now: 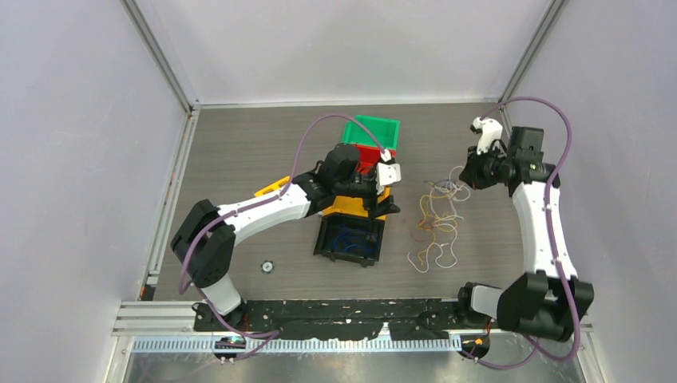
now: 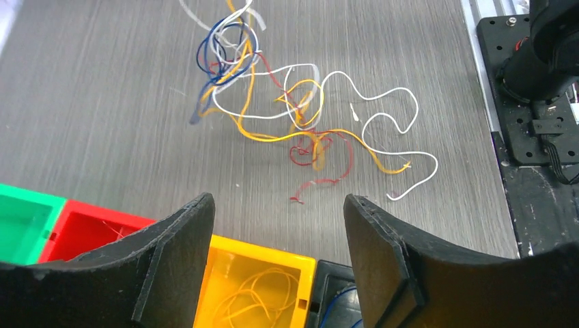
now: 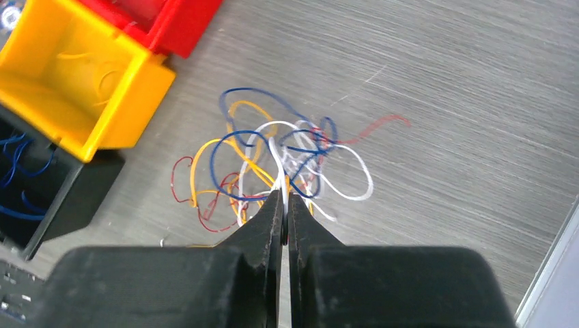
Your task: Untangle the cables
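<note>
Midway through the untangling, by our reading: our right gripper [image 3: 283, 197] is pressed together on a white cable [image 3: 274, 164]. It pinches the strand at the top of the knot and holds that end up off the table [image 1: 239, 159]. The rest of the cables [image 2: 298, 126], white, blue, yellow-orange and red loops crossed over one another, trails down and spreads on the wood-grain surface between the right arm and the row of bins. Our left gripper [image 2: 276, 205] hangs above those bins, its fingers spread wide with nothing between them. Below it a green bin [image 2: 20, 229], a red bin [image 3: 179, 27], a yellow bin [image 3: 133, 102] and a black bin [image 3: 82, 191] sit side by side. Yellow strands [image 2: 256, 294] lie in the yellow one and blue strands [image 3: 20, 171] in the black one, which suggests to us that cables are sorted by colour as they come free.

We judge the step in hand to be the drawing of one strand out of the knot, which looks far from undone. The next move, as we see it, calls for the left gripper to cross to the heap and grip a neighbouring loop or pin the bundle. That would let the white cable pull clear without dragging the whole tangle along. These thin wires will likely snag at every crossing, so a slow pull seems wise.
</note>
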Motion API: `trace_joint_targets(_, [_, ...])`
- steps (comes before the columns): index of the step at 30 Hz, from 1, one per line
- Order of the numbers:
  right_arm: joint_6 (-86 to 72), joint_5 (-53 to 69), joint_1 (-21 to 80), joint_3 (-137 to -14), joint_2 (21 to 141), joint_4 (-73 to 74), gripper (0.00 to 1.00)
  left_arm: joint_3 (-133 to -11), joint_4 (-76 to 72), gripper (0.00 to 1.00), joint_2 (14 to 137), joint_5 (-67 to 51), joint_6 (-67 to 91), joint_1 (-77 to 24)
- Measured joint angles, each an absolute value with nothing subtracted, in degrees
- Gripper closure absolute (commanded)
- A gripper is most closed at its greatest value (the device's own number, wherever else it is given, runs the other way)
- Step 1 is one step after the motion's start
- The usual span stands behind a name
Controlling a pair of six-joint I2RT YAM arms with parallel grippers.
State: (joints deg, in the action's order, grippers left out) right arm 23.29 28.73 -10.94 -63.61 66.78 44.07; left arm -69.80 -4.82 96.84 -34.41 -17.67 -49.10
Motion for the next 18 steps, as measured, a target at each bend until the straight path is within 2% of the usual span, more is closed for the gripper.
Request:
trace_joint_targets(1, [22.74, 28.12, -11.66, -64.62, 68.84, 43.92, 0.69, -70.08, -4.62, 0.31, 96.64, -34.5, -18.57, -49.36])
trace_joint_targets(2, [22.44, 27.59, -12.12, -65.76, 71.2, 43.94, 0.53, -70.72, -3.9, 0.31, 96.6, -34.61, -19.25, -49.58])
trace_joint_targets(4, [22.52, 26.61, -12.23, -68.07, 75.92, 44.75, 0.43, -72.69, -1.89, 0.32, 97.25, -34.83, -20.38, -50.63])
trace_joint_targets(8, [26.0, 25.45, -13.47, -70.5, 83.92, 50.15, 0.31, -74.5, -1.21, 0.32, 98.7, -34.92, -20.97, -53.52])
trace_joint_targets(11, [30.57, 25.06, -17.1, -68.97, 84.47, 57.69, 0.3, -74.06, -1.34, 0.32, 99.02, -34.48, -19.09, -54.89])
trace_joint_targets(18, [34.61, 24.23, -18.39, -60.99, 74.54, 64.86, 0.45, -70.22, -2.17, 0.31, 98.35, -33.19, -16.14, -54.85])
